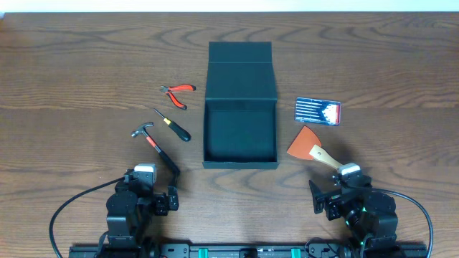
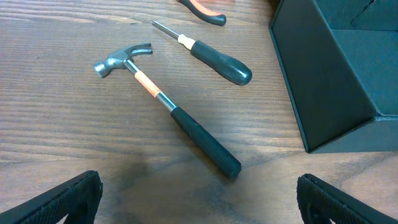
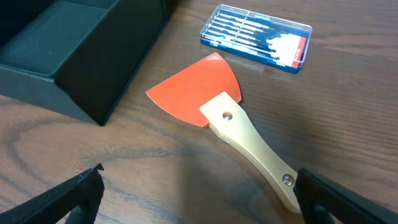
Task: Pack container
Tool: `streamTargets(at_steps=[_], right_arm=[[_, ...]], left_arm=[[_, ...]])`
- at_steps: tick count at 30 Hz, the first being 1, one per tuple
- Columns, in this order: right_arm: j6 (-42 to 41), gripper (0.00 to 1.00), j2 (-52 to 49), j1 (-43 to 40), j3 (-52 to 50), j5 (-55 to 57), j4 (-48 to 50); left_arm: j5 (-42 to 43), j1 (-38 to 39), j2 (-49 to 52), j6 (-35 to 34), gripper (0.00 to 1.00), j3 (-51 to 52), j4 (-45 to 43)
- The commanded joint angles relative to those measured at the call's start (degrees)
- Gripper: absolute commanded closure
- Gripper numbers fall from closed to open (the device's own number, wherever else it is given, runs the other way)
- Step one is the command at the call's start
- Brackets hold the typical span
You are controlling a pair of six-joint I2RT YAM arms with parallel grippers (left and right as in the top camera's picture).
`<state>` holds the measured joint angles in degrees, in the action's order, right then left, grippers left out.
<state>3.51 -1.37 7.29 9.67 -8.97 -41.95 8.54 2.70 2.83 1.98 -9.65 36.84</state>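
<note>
The black square container stands open at the table's middle, its flap lid folded back; it looks empty. It also shows in the left wrist view and the right wrist view. Left of it lie a hammer, a black-handled screwdriver and red pliers. Right of it lie an orange scraper with a wooden handle and a blue-and-white packet. My left gripper is open and empty, near the hammer's handle end. My right gripper is open and empty by the scraper's handle end.
Both arm bases sit at the near table edge, the left arm and the right arm. The wooden table extends wide on both sides and behind the box.
</note>
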Motion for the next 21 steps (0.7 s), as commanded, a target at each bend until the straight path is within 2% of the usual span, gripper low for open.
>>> streamTargets(at_steps=[1, 11, 15, 18, 21], right_arm=[[-0.68, 0.01, 0.63, -0.55, -0.24, 0.17, 0.0], [-0.2, 0.01, 0.61, -0.55, -0.24, 0.24, -0.02], [-0.26, 0.01, -0.42, -0.5, 0.94, -1.97, 3.45], [-0.22, 0.01, -6.34, -0.46, 7.34, -3.78, 5.29], [0.17, 0.01, -16.63, -0.46, 18.16, -3.93, 1.36]], left_arm=[[-0.66, 0.11, -0.42, 0.79, 0.02, 0.55, -0.24], [-0.66, 0.11, -0.42, 0.79, 0.02, 0.55, -0.24], [-0.66, 0.11, -0.42, 0.81, 0.01, 0.55, -0.24], [-0.66, 0.11, -0.42, 0.79, 0.02, 0.55, -0.24], [-0.66, 0.11, -0.42, 0.79, 0.02, 0.55, -0.24]])
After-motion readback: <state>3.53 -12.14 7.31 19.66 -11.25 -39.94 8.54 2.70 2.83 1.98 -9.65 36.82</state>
